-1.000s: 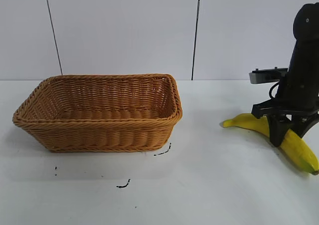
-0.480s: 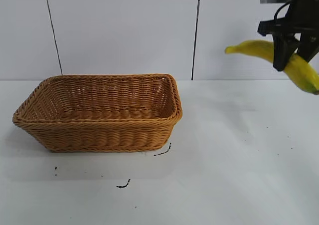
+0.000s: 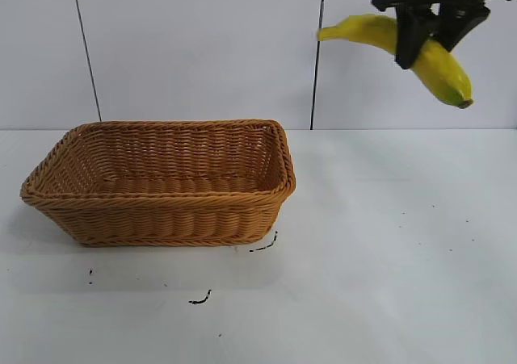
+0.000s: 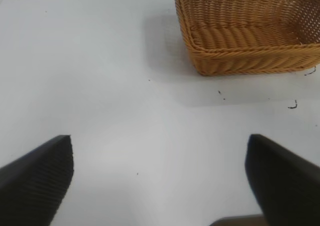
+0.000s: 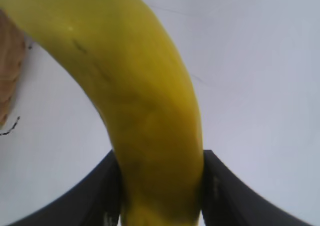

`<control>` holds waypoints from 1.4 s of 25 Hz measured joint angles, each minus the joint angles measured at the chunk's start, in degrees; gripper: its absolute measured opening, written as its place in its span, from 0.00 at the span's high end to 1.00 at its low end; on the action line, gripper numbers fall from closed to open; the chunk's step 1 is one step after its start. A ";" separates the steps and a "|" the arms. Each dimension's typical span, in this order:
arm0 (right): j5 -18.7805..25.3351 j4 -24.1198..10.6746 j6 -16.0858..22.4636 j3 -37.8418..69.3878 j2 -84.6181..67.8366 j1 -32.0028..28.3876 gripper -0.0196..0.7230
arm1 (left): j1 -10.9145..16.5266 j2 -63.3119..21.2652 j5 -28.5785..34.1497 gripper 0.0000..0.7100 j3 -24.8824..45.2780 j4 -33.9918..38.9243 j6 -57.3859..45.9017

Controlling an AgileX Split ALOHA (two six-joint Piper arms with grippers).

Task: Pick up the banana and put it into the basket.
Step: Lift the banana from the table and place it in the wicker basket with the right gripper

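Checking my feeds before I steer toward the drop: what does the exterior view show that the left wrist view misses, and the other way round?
Only the exterior view shows the right gripper clamped on the banana, high above the table and to the right of the basket. Only the left wrist view shows the left gripper, fingers wide open over bare table. Both show the empty basket and the dark marks near it.

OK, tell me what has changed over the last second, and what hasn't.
The right tool, shut on the banana throughout, lifted it off the table where it lay at the right, and carried it high and leftward, toward the basket but not yet over it. The basket has not shifted and holds nothing. The left tool hangs open over bare table.
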 joint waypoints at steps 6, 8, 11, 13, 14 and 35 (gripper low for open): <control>-7.43 -0.40 -5.47 0.00 0.00 8.41 0.57 | 0.00 0.00 0.00 0.02 0.00 0.00 0.00; -10.84 -0.40 -8.17 0.00 0.22 10.99 0.57 | 0.00 0.00 0.00 0.02 0.00 0.00 0.00; -16.63 -0.40 -11.90 -0.04 1.63 14.40 0.57 | 0.00 0.00 0.00 0.02 0.00 0.00 0.00; -19.87 -0.87 -13.46 -0.04 3.31 15.98 0.57 | 0.00 0.00 0.00 0.02 0.00 0.00 0.00; -21.25 -1.25 -13.88 -0.04 4.10 16.45 0.57 | 0.00 0.00 0.00 0.02 0.00 0.00 0.00; -27.98 -5.44 -9.53 0.32 17.80 16.20 0.57 | 0.00 0.00 0.00 0.02 0.00 0.00 0.00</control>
